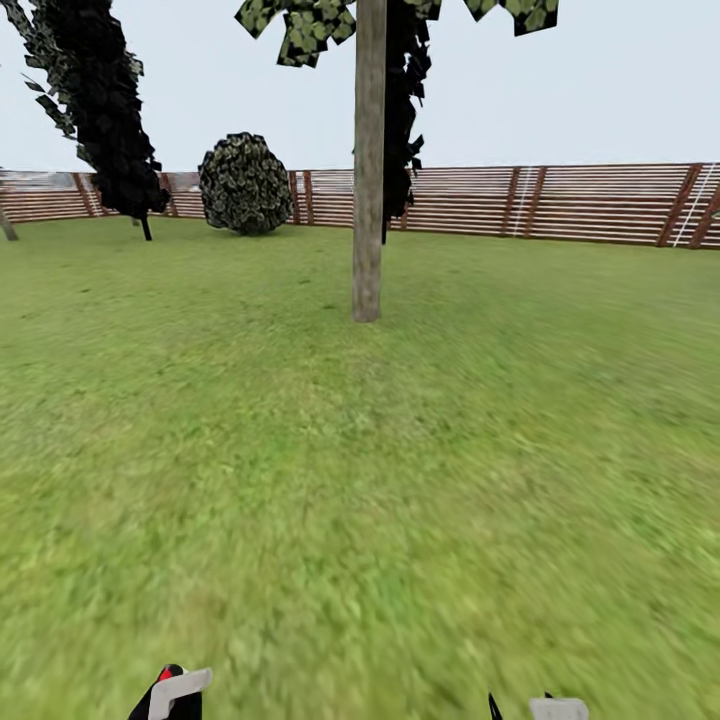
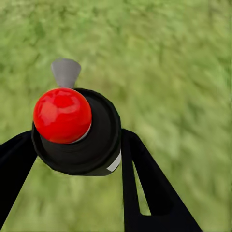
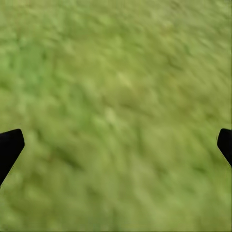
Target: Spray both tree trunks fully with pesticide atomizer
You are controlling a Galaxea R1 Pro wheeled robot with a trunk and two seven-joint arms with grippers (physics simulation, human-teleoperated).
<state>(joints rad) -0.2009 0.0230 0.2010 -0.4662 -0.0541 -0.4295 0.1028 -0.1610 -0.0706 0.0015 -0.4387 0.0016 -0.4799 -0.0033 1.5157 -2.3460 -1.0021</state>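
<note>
Already the left pincer grips the pesticide atomizer, nozzle forward for spraying the tree trunk ahead, while the right pincer hangs spread wide, empty.

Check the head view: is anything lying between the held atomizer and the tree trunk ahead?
Nothing: only bare grass separates the atomizer, shut in the left gripper, from the trunk.
</note>
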